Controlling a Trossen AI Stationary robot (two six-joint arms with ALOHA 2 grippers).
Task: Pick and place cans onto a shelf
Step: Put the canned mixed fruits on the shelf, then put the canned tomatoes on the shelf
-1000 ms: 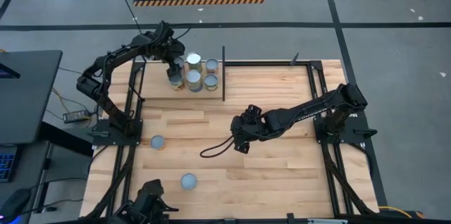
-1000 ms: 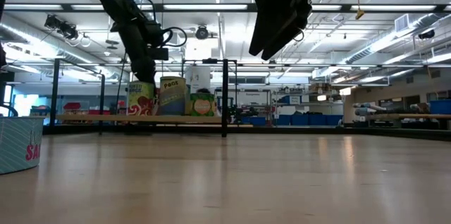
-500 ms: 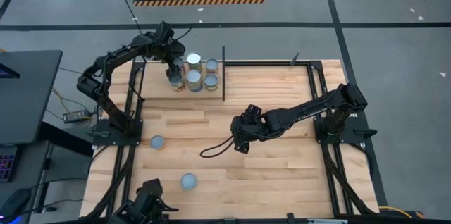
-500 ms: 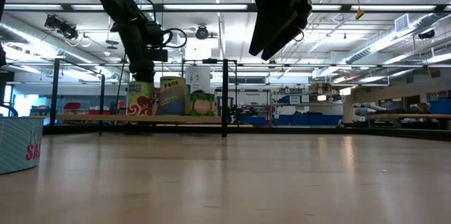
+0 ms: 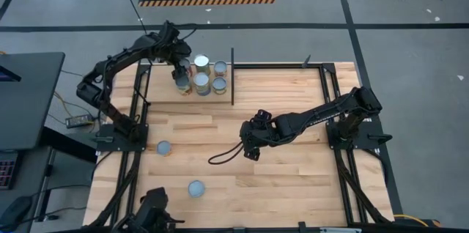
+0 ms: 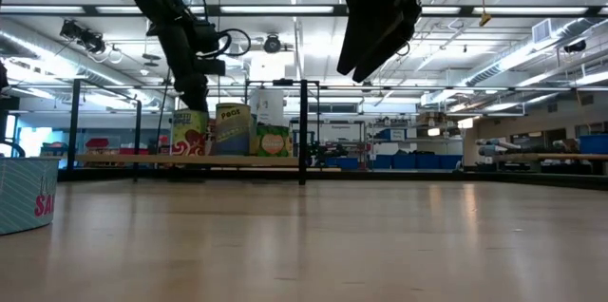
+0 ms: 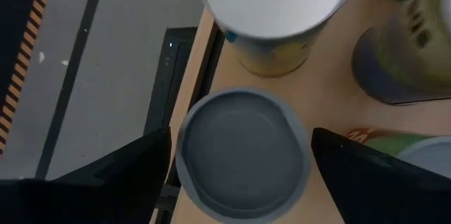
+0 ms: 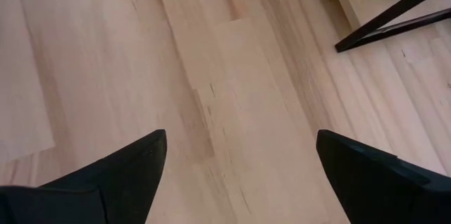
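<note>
Fingers of my left gripper (image 7: 239, 164) stand wide apart astride a grey-topped can (image 7: 243, 155) on the shelf (image 5: 242, 84); my right gripper (image 5: 249, 143) hangs open, empty, mid-table.

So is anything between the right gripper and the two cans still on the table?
Nothing visible. The right gripper hangs open above mid-table, and only bare planks lie between it and the near can or the left can. The left gripper is away at the shelf, open over a can there.
</note>
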